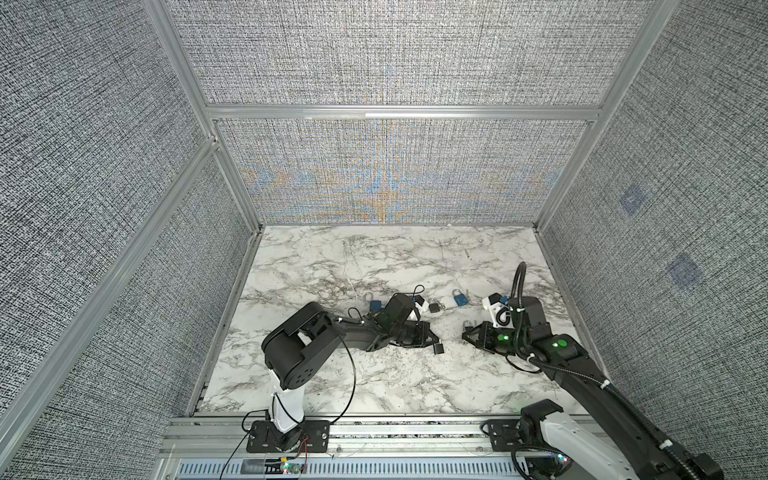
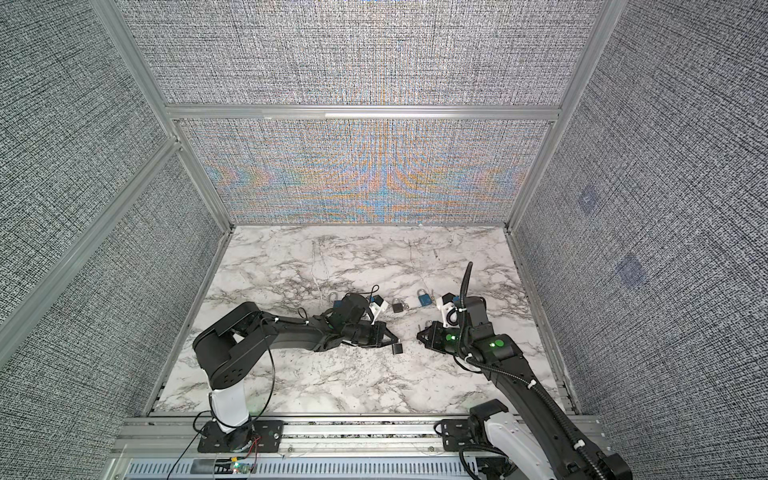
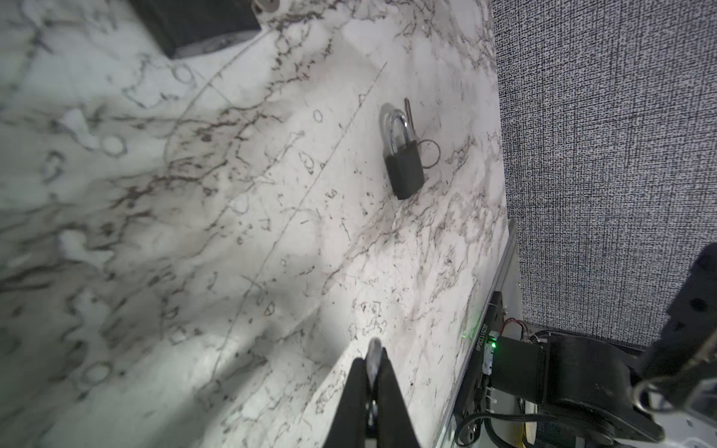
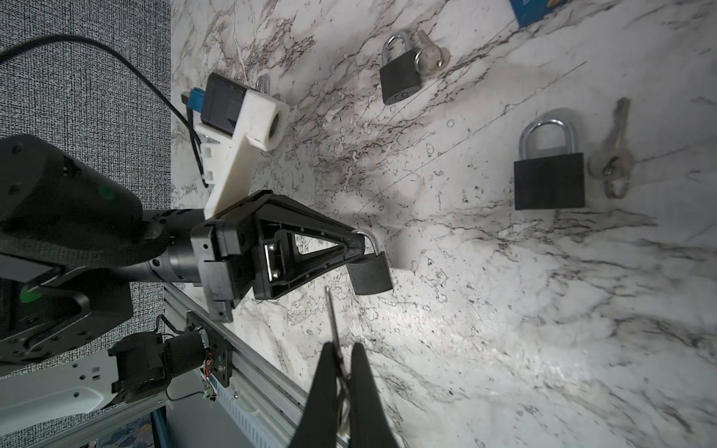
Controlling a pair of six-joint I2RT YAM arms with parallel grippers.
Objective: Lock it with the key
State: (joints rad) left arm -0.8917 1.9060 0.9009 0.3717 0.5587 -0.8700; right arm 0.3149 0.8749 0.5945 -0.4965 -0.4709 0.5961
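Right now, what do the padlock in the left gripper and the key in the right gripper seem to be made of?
Padlock: the body is matte black, either painted metal or a plastic cover; I cannot tell which. Its shackle looks like bright polished metal, since it mirrors the light. Key: a thin, silvery metal blade, seen edge-on.

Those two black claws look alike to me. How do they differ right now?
The left gripper pinches a black padlock by its shackle; the right gripper pinches a key. The padlock dangles from the left gripper's tips, while the key's blade sticks out past the right gripper's. Shared: both are shut, low over the marble table, pointing at each other, apart.
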